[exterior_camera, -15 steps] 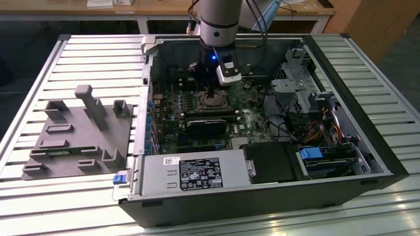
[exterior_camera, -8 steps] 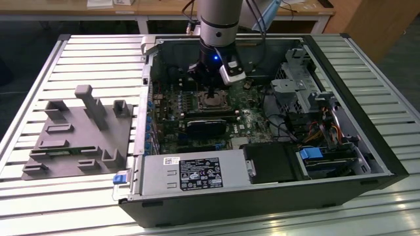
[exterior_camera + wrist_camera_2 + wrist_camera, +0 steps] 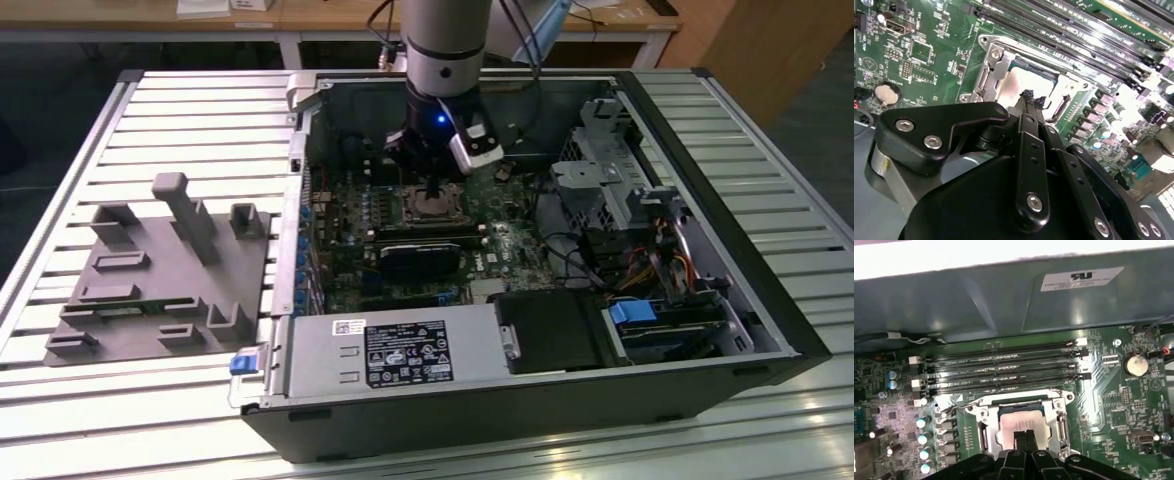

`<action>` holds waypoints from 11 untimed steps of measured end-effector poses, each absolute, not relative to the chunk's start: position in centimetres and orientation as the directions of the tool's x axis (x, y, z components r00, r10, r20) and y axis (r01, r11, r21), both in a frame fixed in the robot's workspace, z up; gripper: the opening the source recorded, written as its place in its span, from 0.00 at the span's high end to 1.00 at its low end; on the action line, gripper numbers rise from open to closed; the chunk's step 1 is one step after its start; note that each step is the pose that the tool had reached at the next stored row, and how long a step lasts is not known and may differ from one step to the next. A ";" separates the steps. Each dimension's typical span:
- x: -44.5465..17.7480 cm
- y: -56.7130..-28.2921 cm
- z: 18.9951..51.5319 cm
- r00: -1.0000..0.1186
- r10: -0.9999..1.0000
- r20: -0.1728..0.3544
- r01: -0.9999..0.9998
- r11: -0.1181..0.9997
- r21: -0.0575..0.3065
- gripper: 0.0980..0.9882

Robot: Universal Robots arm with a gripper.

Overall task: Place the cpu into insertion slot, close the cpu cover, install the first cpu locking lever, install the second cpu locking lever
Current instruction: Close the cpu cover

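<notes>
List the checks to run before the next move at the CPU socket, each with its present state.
1. cpu lying flat in the insertion slot: ok.
2. cpu cover down around the cpu: ok.
3. tool tips together, right over the cpu: ok.
4. Locking levers latched: cannot tell.
5. Long black slots beside the socket apart from the tool: ok.

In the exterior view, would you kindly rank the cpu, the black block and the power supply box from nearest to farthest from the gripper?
1. cpu, at the tip of the gripper.
2. black block, beside the cpu, toward the camera.
3. power supply box, at the case's near edge.
</notes>
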State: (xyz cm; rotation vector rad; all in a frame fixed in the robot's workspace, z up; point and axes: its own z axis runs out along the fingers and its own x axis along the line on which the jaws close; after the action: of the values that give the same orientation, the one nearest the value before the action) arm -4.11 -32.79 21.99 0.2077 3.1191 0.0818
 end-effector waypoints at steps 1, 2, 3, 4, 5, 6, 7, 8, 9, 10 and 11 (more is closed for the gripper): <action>-4.1 -32.9 22.0 -0.991 0.133 -0.011 0.132 0.990 0.054 0.99; -4.1 -33.1 22.0 -0.991 0.133 -0.012 0.132 0.990 0.055 0.99; -4.1 -33.3 22.0 -0.991 0.133 -0.012 0.132 0.990 0.056 0.99; -4.1 -33.4 22.0 -0.991 0.133 -0.012 0.132 0.990 0.057 0.99; -4.1 -33.4 22.0 -0.991 0.133 -0.012 0.132 0.990 0.057 0.99; -4.1 -33.4 22.0 -0.991 0.133 -0.012 0.132 0.990 0.058 0.99; -4.1 -33.4 22.0 -0.991 0.133 -0.011 0.132 0.990 0.058 0.99; -4.1 -33.4 22.0 -0.991 0.133 -0.011 0.132 0.990 0.058 0.99; -4.1 -33.4 22.0 -0.991 0.133 -0.011 0.132 0.990 0.059 0.99; -4.1 -33.4 22.0 -0.991 0.133 -0.011 0.132 0.990 0.058 0.99; -4.1 -33.4 22.1 -0.991 0.133 -0.011 0.132 0.990 0.058 0.99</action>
State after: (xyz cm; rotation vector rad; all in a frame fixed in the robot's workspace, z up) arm -4.12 -33.44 22.12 0.2072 3.1181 0.0900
